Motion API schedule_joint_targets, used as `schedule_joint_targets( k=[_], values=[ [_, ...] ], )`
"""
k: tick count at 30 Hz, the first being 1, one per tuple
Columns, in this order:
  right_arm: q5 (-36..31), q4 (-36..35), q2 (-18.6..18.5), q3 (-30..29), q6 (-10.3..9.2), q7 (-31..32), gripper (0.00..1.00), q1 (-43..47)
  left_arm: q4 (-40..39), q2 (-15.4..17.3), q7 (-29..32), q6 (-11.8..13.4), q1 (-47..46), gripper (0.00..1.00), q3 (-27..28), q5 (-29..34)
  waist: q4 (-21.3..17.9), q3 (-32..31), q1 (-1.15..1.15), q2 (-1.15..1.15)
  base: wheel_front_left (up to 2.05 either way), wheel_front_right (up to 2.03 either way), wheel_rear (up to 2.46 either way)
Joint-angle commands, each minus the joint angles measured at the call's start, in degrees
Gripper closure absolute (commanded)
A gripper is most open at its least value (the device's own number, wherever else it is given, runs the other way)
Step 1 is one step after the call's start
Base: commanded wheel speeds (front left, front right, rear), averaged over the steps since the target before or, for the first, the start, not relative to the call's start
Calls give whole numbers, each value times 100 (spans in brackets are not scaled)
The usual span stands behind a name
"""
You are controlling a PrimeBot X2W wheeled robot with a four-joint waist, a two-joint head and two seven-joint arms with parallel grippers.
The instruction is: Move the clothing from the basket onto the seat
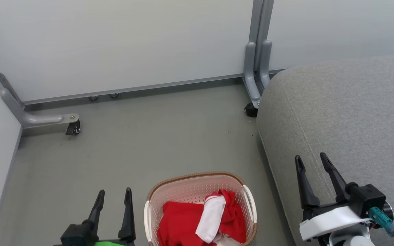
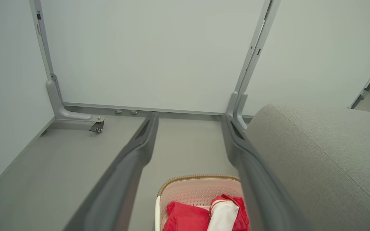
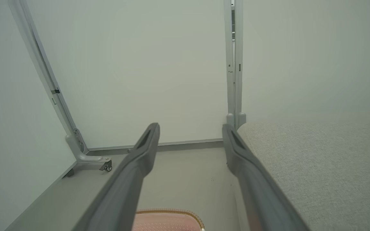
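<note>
The clothing (image 1: 183,222) lies crumpled inside the basket (image 1: 197,177), which stands on the floor (image 1: 149,143) just beside the seat (image 1: 347,112) (red cloth, with one white panel on top). The left gripper (image 1: 114,191) hangs just left of the basket with its fingers apart and nothing between them. The right gripper (image 1: 310,157) is over the edge of the seat, also spread and empty.

The light is soft, even and rather bright, without glare. Shadows are weak: a faint dark band on the floor (image 1: 149,147) along the seat (image 1: 347,112). The head view is sharp. In the wrist views the left end effector (image 2: 189,117) and right end effector (image 3: 189,125) blur near the lens, and the partition posts (image 3: 40,64) lean and curve at the edges. The right wrist view looks hazy.
</note>
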Motion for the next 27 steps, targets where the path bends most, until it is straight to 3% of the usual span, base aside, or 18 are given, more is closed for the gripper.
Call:
schedule_joint_targets(
  k=[1, 27],
  values=[
    [-10, 37, -7, -28, 0, -48, 0, 81, 36, 30, -31, 36, 68, 0, -20, 190, -6, -5, 0, 0, 0, 0, 0],
    [-20, 159, -7, 39, 0, -70, 0, 0, 356, 31, -55, 90, 22, 0, -147, 455, -91, 59, 0, 0, 0, 0, 0]
  ],
)
